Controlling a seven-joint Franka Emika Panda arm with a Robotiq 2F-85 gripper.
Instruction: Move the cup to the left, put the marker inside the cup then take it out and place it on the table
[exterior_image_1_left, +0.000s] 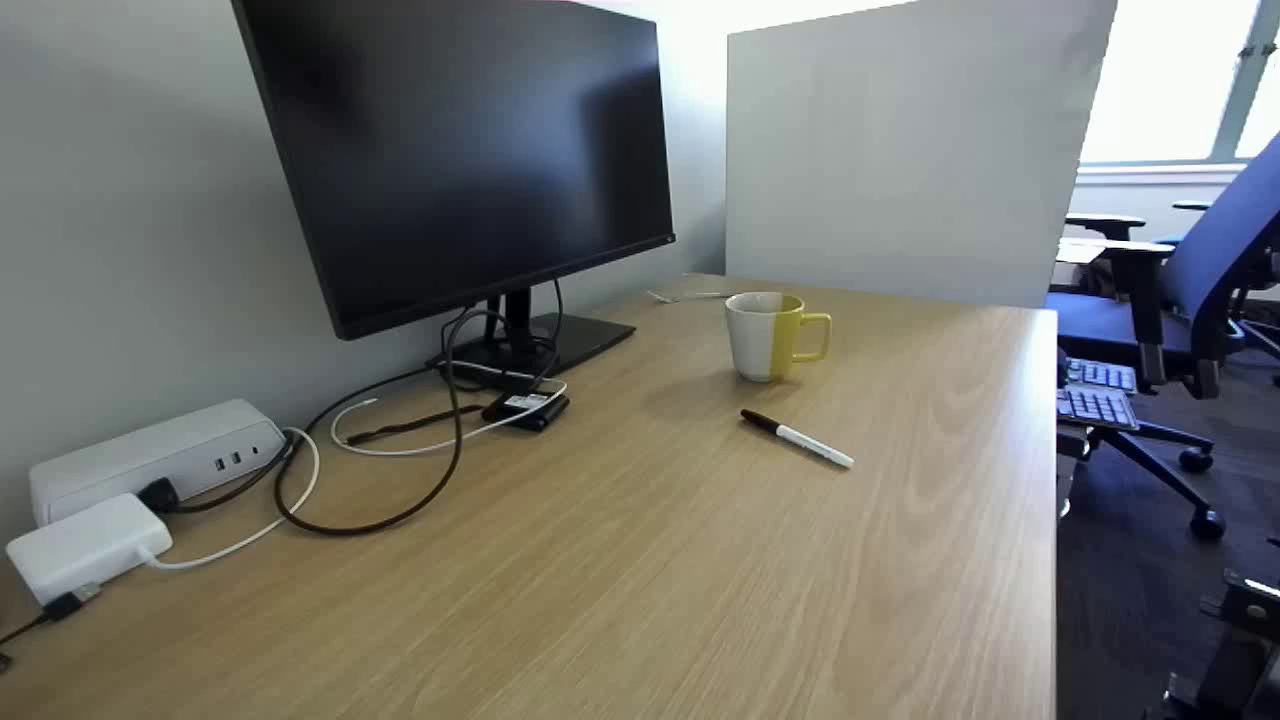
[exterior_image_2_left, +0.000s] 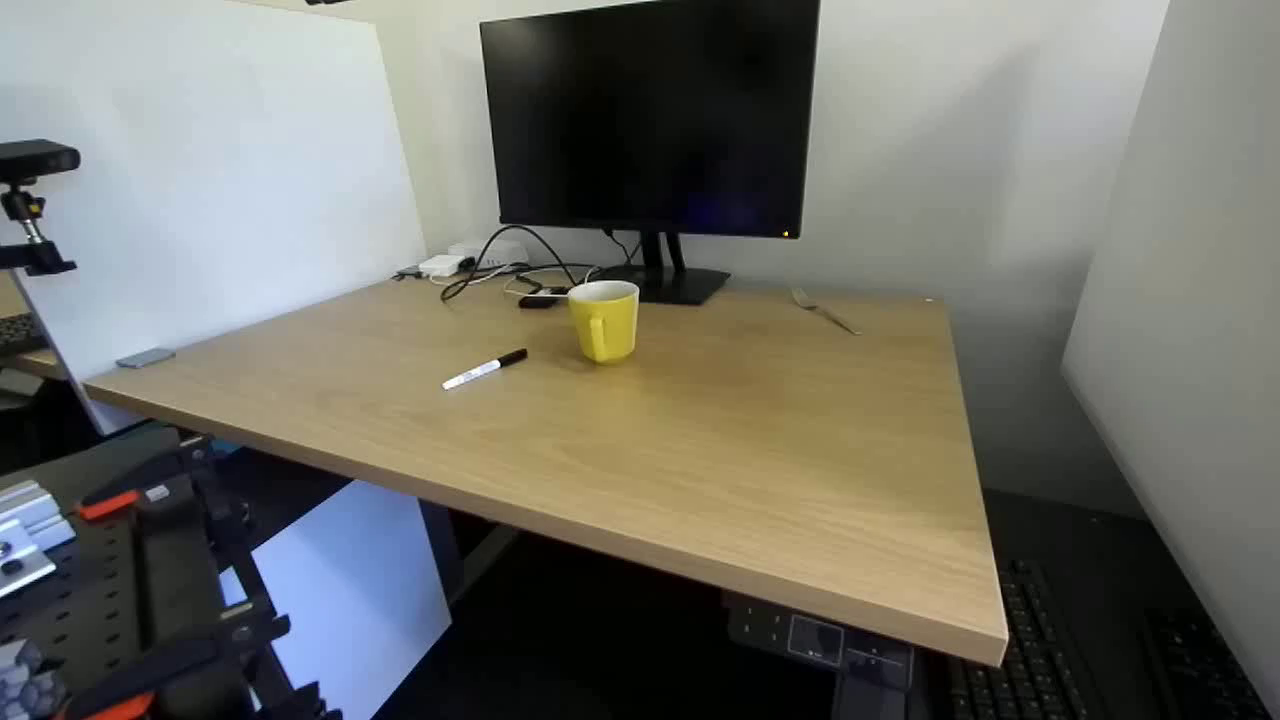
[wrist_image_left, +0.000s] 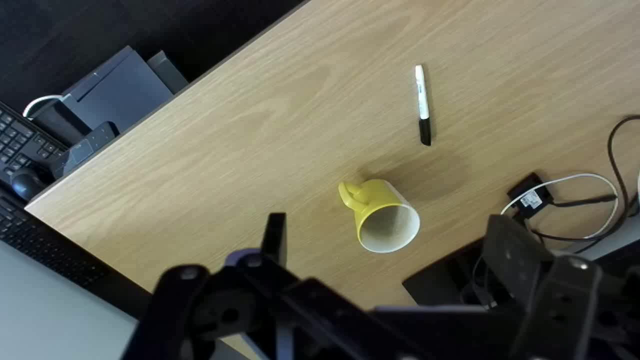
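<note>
Two white boxes (exterior_image_1_left: 150, 450): stood at the left end of the desk (exterior_image_1_left: 650, 560), the long one with small ports, the other just in front of it.
Cables (exterior_image_1_left: 350, 530): dark and white, they looped over the wood between those boxes and the monitor.
Monitor (exterior_image_1_left: 480, 150): stood on a flat black foot (exterior_image_1_left: 600, 335), left of the mug (exterior_image_1_left: 755, 340) in an exterior view.
Black box (exterior_image_1_left: 545, 412): lay beside the foot, a white cable crossing it.
Fork (exterior_image_2_left: 836, 320): lay near the back of the desk, well apart from the mug.
White panel (exterior_image_1_left: 900, 150): rose at the desk's far end, with a blue chair (exterior_image_1_left: 1220, 250) to its right.
Gripper (wrist_image_left: 386, 220): had its fingers (wrist_image_left: 274, 237) spread wide, one at each side of the lower wrist view.
Mug: stood upright on the wood and showed in the gap between the fingers; how far below them could not be told.
Marker (exterior_image_1_left: 797, 440): lay flat outside the mug, past the fingertips, black end toward the mug but apart from it.
Mug colours: were white and yellow outside, pale inside, with a yellow handle.
Marker colours: were white along the barrel, black at the cap.
</note>
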